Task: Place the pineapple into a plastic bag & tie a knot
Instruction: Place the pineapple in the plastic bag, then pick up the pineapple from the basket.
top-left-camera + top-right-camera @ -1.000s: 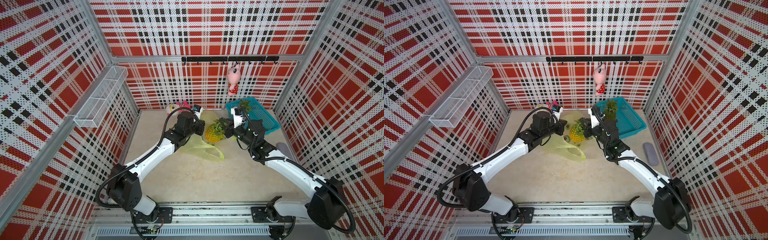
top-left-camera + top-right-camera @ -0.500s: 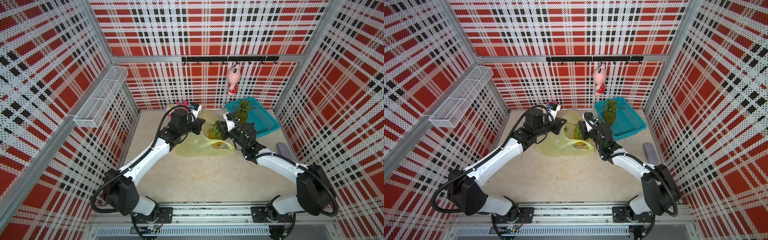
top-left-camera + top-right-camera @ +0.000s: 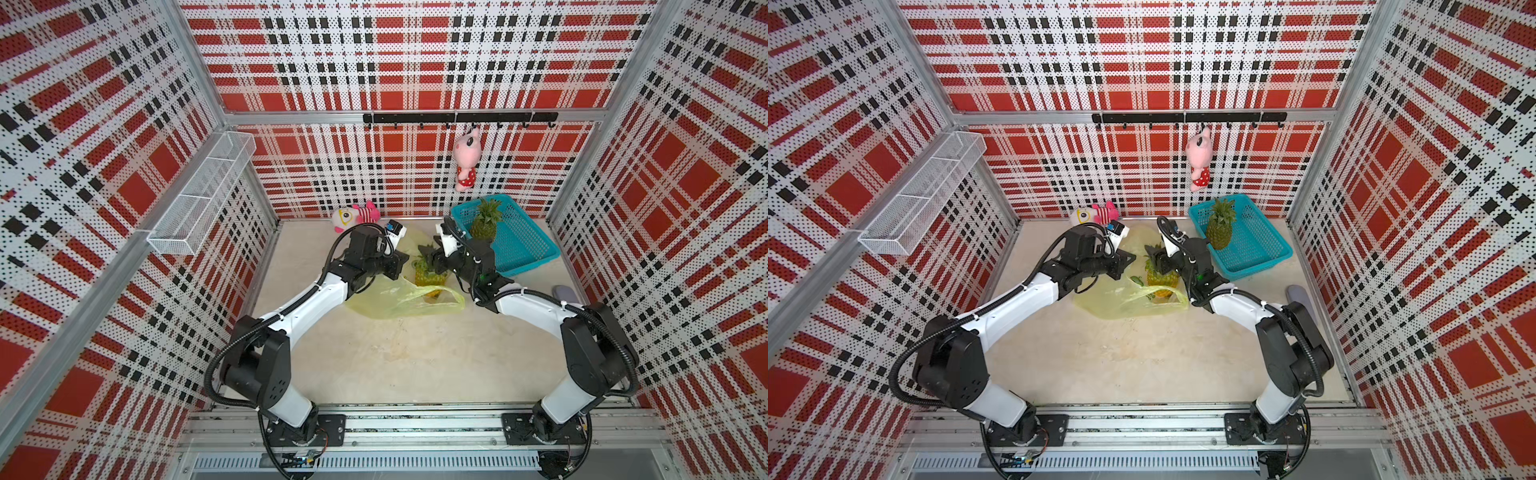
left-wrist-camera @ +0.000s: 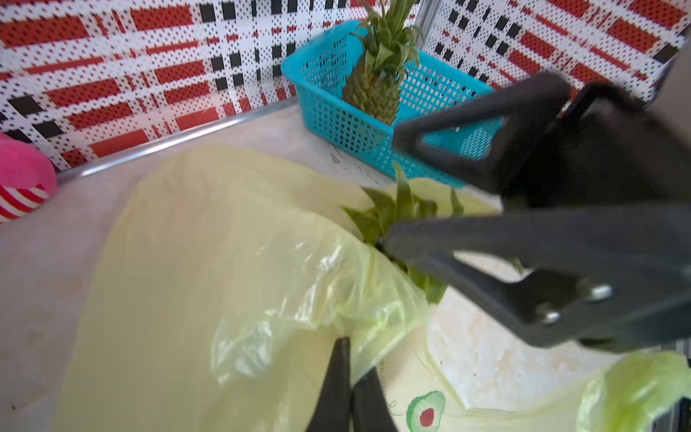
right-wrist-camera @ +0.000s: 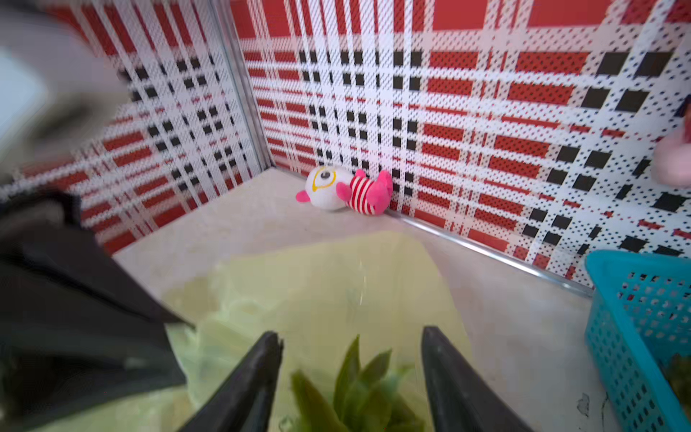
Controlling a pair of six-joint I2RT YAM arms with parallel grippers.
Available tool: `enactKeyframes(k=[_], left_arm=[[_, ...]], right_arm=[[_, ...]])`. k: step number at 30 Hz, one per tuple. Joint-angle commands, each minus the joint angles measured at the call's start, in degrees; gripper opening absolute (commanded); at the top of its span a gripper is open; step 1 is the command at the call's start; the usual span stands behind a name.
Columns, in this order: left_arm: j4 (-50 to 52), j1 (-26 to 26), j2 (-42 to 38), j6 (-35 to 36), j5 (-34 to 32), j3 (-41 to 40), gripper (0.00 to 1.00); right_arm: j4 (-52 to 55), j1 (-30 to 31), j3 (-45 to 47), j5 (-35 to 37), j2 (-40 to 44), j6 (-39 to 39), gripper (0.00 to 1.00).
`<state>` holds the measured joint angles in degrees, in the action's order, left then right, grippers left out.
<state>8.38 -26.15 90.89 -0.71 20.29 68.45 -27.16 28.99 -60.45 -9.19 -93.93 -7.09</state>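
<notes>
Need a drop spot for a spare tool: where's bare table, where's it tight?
Free: the near stretch between the plastic bag and the base rail, flanked by left arm and right arm; a smaller patch between left wall and left arm. Crowded: back middle, where bag, pineapple, left fingers, right fingers and teal basket bunch.

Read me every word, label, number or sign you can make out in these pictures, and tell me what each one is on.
Nothing reads clearly enough to quote.
On the plastic bag: a short run of small dark letters beside a printed green-and-red spot, too blurred to read.
On the left arm's camera housing: a blue sticker, too small to read.
On the table near the teal basket: faint dark marks, not legible.
</notes>
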Motion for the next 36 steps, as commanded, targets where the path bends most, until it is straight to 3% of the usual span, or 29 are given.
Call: enactKeyframes(k=[1, 5, 10, 14, 23, 27, 36], left_arm=[[-0.94, 0.44, 0.18, 1.54, -0.05, 0.03, 0.0], [-0.68, 0.21, 0.0, 1.41, -1.19, -0.15, 0.0], [-0.65, -0.69, -0.54, 1.21, -3.74, -0.98, 0.0], [-0.47, -1.67, -0.37, 0.9, -6.1, -1.38, 0.0], [0.71, -2.92, 0.08, 1.04, -8.99, -1.21, 0.0], [1.24, -3.38, 0.15, 0.92, -10.09, -1.38, 0.0], [1.55, -4.16, -1.36, 0.79, -11.94, -3.29, 0.0]], right_arm=[[3.42, -2.81, -3.06, 1.03, 5.08, -5.49, 0.78], [14.05, -10.05, -6.05, 1.11, 8.19, -12.0, 0.9], [29.91, -18.22, -12.26, 5.59, 6.79, -12.99, 0.93], [40.38, -23.14, -20.67, 7.03, 0.82, -12.87, 0.94], [50.52, -23.73, -44.06, 12.37, -17.37, -9.43, 0.92], [51.59, -23.81, -52.24, 16.92, -23.97, -9.45, 0.86], [49.53, -23.81, -58.92, 11.18, -32.05, -7.76, 0.82]])
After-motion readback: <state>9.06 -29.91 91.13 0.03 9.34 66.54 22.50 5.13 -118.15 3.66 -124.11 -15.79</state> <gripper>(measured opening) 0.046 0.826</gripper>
